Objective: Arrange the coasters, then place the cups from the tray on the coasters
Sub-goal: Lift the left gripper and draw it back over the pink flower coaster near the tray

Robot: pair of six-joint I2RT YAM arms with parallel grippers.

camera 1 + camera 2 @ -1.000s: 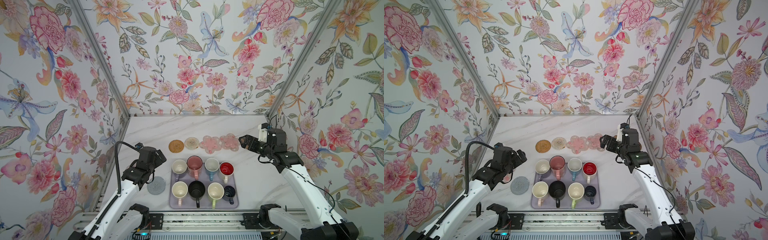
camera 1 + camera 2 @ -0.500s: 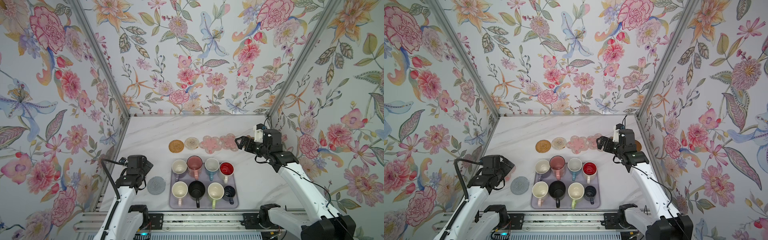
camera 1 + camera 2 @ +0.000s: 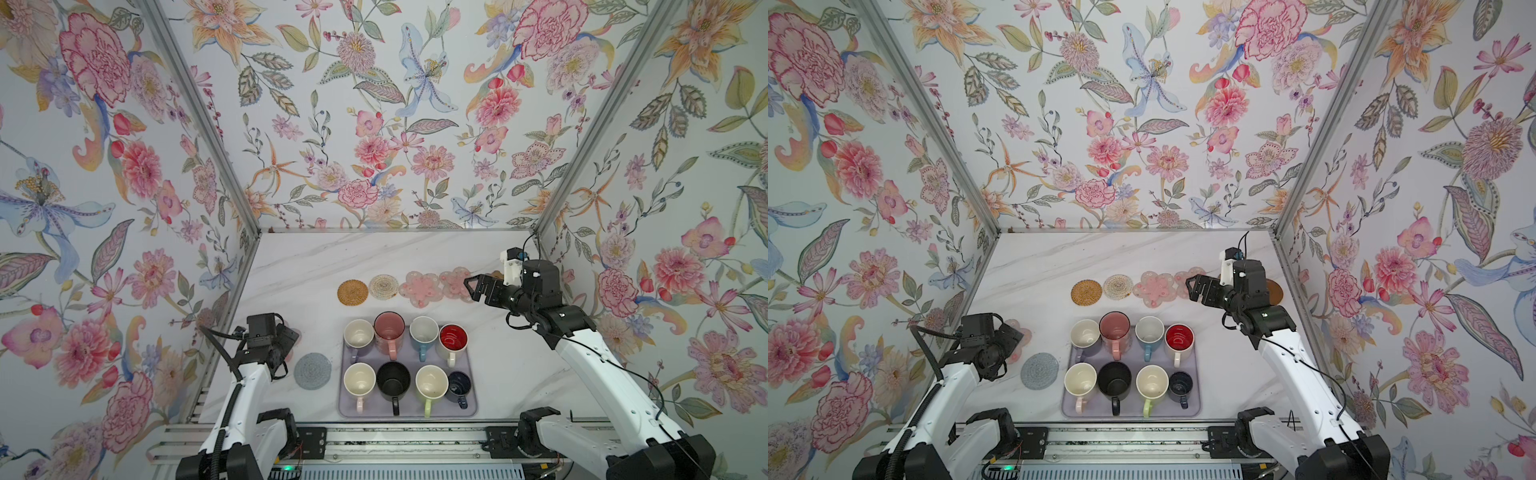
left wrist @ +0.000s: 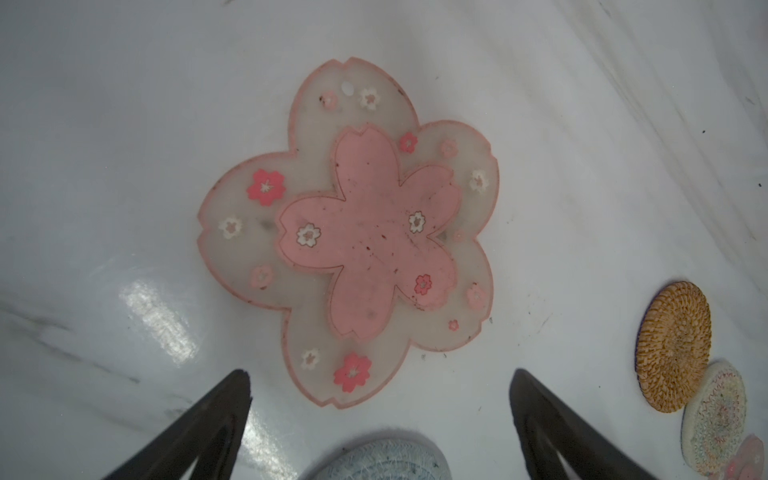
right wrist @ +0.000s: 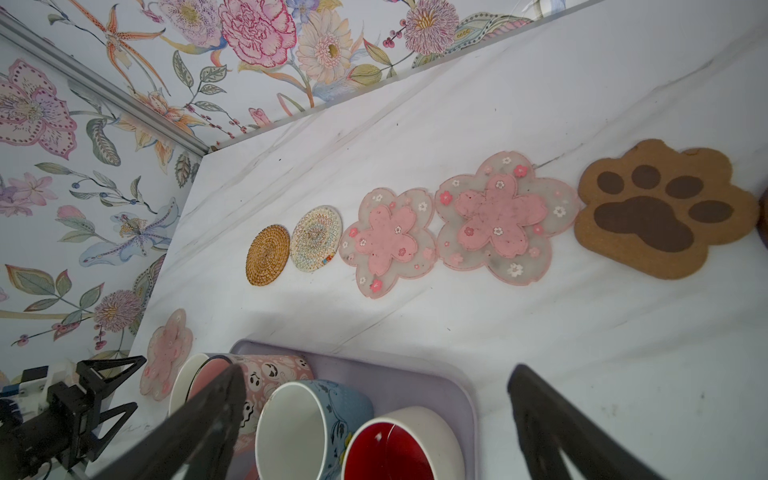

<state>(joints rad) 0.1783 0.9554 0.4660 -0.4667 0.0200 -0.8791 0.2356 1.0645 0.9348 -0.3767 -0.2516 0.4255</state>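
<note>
Floral wallpaper walls (image 3: 374, 124), white marble tabletop (image 3: 332, 257), metal corner posts (image 3: 200, 116)

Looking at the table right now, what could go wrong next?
The thin translucent pink flower coaster lies flat on the glossy marble table; the left arm's open jaws might slip off it or bump the grey knitted round coaster beside it. Later, the handled mugs stand packed together on the pale lavender tray, so lifting one could knock its neighbours.

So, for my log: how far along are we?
Done: tan rattan round coaster, beige woven one, two pink flower mats, brown paw mat in back row. In hand: nothing; left gripper open by third pink flower. Remaining: that, grey knitted coaster, eight mugs on lavender tray.
</note>
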